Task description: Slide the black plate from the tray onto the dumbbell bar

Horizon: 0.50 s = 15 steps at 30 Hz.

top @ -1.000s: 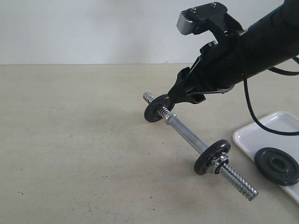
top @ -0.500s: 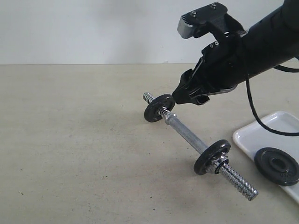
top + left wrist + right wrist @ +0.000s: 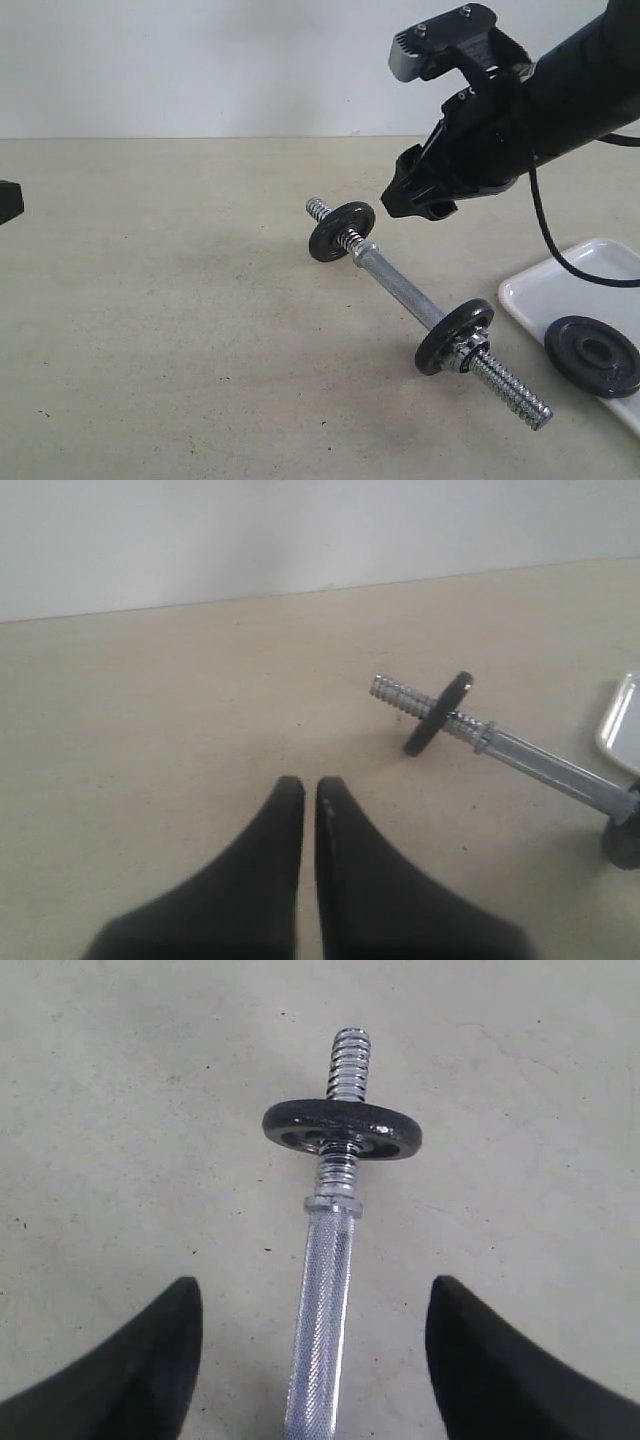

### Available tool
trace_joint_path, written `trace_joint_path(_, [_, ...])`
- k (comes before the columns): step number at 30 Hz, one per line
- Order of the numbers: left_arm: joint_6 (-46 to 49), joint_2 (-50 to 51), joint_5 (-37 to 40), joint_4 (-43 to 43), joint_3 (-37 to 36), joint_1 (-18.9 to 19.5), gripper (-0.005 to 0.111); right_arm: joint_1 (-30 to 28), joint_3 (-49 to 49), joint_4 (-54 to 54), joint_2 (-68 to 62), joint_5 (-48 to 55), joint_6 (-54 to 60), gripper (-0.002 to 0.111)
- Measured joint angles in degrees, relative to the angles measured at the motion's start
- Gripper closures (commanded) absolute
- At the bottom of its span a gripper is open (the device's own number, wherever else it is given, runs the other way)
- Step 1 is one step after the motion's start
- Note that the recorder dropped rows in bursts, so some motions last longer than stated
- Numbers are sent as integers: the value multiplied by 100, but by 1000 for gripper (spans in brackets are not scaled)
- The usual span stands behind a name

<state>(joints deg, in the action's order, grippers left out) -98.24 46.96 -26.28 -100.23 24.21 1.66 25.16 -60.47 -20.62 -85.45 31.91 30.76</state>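
The risk is at the 10 o'clock end of the bar (image 3: 400, 290). The far plate (image 3: 341, 231), likely the task's one, sits on the thread with a gap to the collar and nothing locking it. A brush from the right fingers (image 3: 410, 190) could tip it or roll the bar on the table (image 3: 150, 300). Those fingers hang at 2 o'clock of this plate, wide apart and empty. The left fingers (image 3: 260, 880) are pressed together, holding nothing. A second plate (image 3: 592, 356) lies in the tray (image 3: 540, 290).
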Motion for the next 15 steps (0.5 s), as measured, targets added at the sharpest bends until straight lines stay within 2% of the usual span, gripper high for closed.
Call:
trace_joint_path(5, [-3,0,-384,-10,0,0,102,0,0,53,0,0,-108,55])
trace_joint_path(7, [-3,0,-470,1,0,0,102,0,0,56,0,0,-120,66])
trace_joint_path(12, [-3,0,-544,369,0,0,102,0,0,56,0,0,-130,108])
trace_joint_path(15, [-3,0,-607,605,0,0,102,0,0,65,0,10,-57,108])
